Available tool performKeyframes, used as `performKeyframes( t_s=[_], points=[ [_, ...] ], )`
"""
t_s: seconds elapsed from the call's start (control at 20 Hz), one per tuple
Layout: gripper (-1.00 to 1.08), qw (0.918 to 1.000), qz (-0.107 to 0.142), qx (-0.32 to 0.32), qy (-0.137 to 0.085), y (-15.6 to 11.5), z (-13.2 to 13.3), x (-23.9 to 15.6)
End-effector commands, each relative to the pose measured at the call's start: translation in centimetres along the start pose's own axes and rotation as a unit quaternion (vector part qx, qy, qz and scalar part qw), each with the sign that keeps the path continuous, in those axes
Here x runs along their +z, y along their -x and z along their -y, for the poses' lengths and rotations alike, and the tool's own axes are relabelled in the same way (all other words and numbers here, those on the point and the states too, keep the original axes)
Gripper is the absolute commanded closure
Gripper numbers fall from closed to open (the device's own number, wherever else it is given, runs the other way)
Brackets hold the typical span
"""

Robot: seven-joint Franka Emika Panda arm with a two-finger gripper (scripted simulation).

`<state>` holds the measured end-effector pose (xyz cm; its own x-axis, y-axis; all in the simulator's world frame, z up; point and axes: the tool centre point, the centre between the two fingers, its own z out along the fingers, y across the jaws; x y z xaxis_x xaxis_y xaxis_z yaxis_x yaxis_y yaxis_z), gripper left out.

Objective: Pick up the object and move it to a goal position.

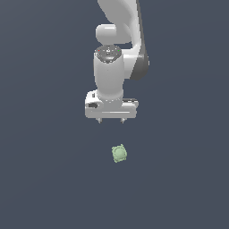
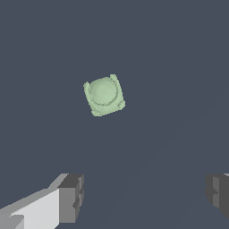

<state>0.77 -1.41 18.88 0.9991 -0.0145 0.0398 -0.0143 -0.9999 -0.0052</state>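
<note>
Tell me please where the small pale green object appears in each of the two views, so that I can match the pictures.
Exterior view: the pale green object lies on the dark floor, below the white gripper and slightly toward the exterior view's right, apart from it.
Wrist view: the same object shows its round raised disc, beyond the two dark fingertips, not between them.
Shared landmark: the gripper's open fingers, seen in both views.

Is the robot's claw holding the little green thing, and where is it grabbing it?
No, nothing is held. The claw is open and empty, its fingers spread wide. The green object lies apart from it on the dark surface.
</note>
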Motion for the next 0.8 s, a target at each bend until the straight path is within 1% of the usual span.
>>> performKeyframes(
  t_s=[0.0,0.45,0.75],
  points=[
    [-0.92,1.0000,0.000,0.000,0.000,0.0,0.0,0.0],
    [-0.92,0.9997,0.005,-0.023,-0.001,0.1,1.0,0.1],
    [-0.92,0.9997,0.005,-0.024,-0.001,0.1,1.1,0.2]
  ],
)
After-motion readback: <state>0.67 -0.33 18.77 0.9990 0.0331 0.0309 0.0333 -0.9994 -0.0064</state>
